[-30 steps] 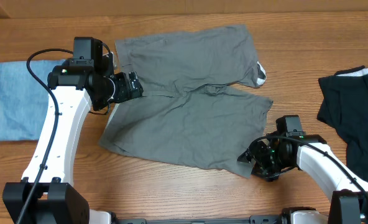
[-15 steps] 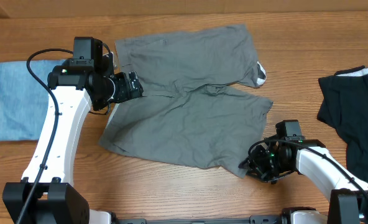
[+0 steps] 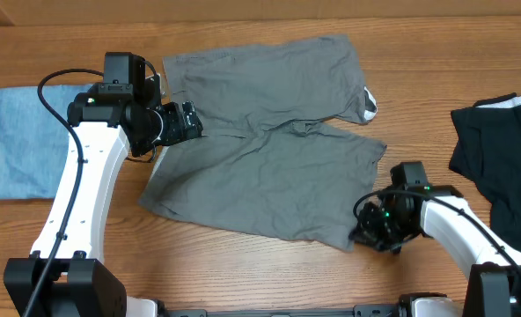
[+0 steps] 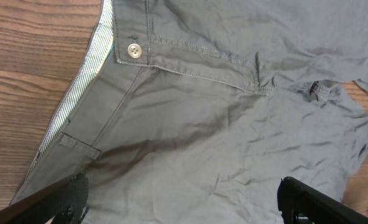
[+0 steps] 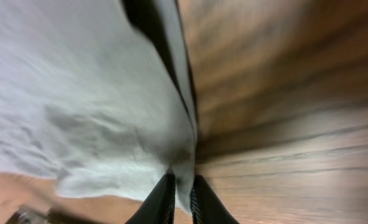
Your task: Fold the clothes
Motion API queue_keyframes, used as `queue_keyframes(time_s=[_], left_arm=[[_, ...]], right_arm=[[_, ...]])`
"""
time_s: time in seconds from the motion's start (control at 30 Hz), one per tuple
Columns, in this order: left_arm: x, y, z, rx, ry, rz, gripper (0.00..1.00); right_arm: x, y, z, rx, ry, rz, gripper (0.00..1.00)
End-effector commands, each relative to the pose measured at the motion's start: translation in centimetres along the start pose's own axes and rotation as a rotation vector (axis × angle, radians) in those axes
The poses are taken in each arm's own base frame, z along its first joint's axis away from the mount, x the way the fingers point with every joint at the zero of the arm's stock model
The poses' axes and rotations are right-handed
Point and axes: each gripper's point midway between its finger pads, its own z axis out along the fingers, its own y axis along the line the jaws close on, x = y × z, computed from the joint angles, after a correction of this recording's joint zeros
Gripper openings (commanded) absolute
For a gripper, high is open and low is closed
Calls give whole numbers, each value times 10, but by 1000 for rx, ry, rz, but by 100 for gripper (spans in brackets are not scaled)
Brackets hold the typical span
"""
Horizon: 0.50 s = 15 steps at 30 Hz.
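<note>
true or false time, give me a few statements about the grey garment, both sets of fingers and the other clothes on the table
1. The right arm's fingers pinch a corner of the plain mid-grey garment of thin wrinkly cloth. True.
2. The left arm's fingers are clamped on the garment's waistband. False: they stand wide open above it, holding nothing.
3. The light blue denim piece lies on top of the grey garment. False: it lies off it, on the left arm's side.
4. The black garment lies on the right arm's side of the wooden table. True.
5. A pale round button shows at the grey garment's waistband. True.
</note>
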Motion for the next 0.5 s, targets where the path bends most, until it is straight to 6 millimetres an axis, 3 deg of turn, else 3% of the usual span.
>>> queue_keyframes(time_s=[0.0,0.23,0.3,0.37,0.47], left_arm=[[1,1,1,-3,4,1,100],[1,1,1,-3,4,1,100],[1,1,1,-3,4,1,100],[1,1,1,-3,4,1,100],[1,1,1,-3,4,1,100]], right_arm=[[-28,3,-14,58,-115,-59,13],[-31,5,-14,50,-128,-63,12],[-30,5,-14,51,-122,-59,16],[-27,3,-13,55,-110,-50,37],[-22,0,-13,68,-90,-40,51]])
